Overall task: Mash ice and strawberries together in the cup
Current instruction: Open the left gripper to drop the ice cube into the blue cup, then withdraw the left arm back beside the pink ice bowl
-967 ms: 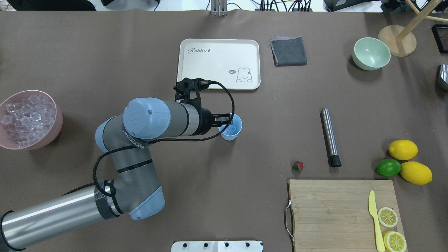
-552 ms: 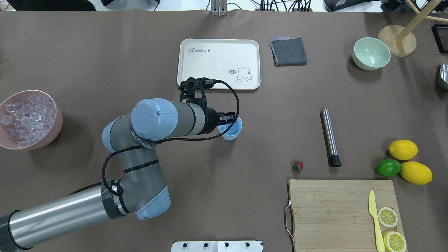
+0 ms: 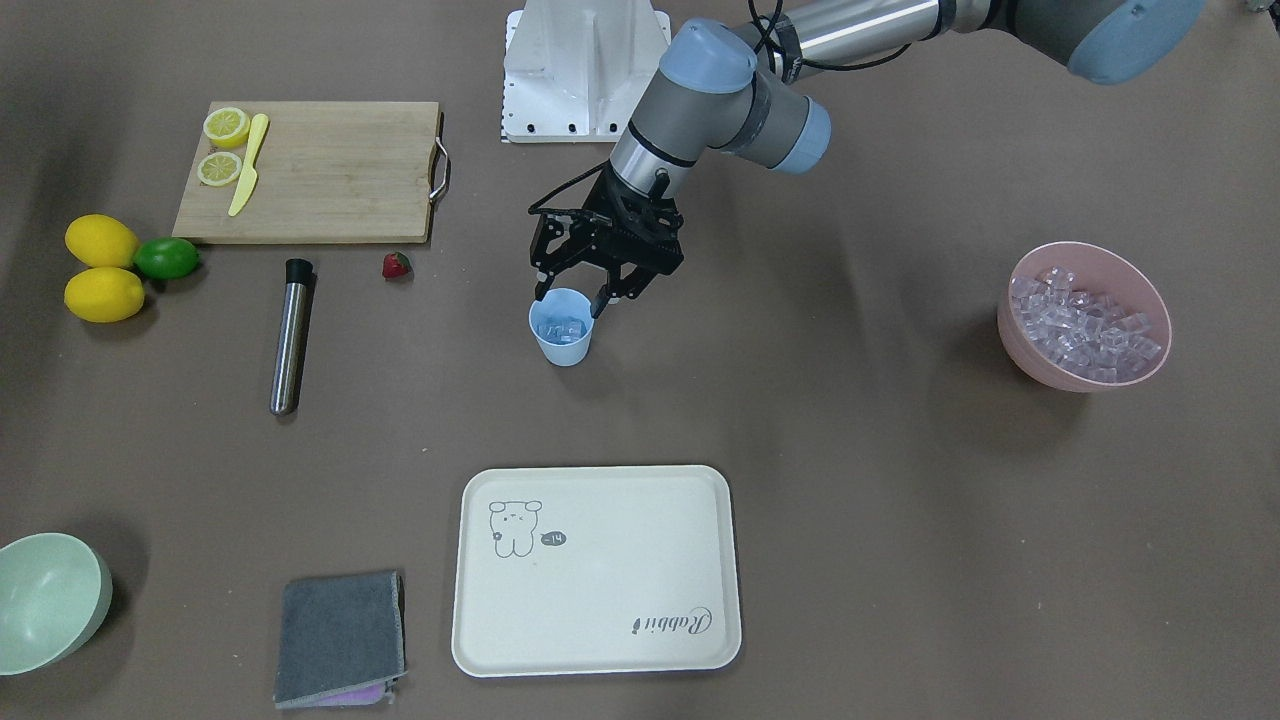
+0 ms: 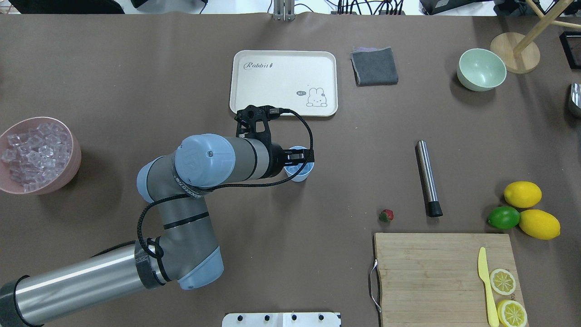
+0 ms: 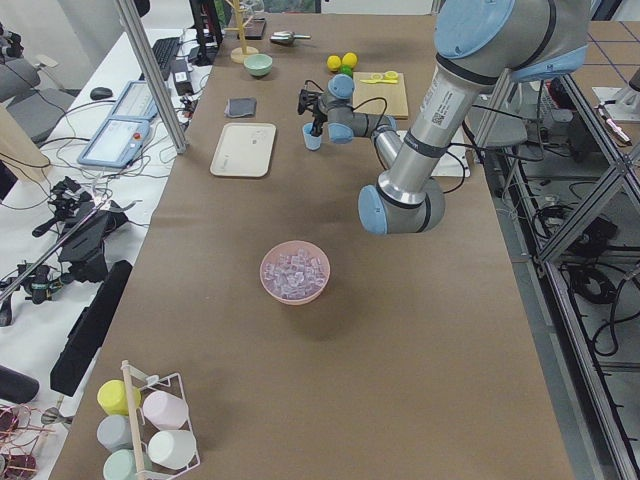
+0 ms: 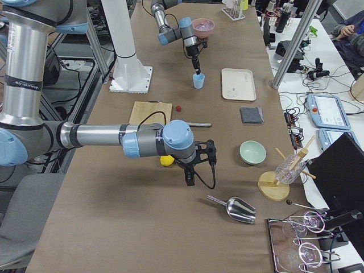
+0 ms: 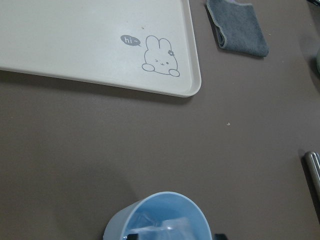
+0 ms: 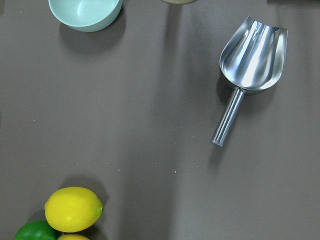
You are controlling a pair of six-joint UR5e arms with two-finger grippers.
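Brown table (image 3: 850,450), cup (image 3: 563,350) of ice (image 3: 558,327) just beneath left jaws — spread apart, empty.

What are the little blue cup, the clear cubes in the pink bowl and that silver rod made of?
The small light-blue cup looks like matte plastic: even colour, soft sheen. The clear cubes could be ice or acrylic; they are glassy and sharp-edged. The silver rod seems brushed steel, with a long highlight and a black cap, perhaps rubber.
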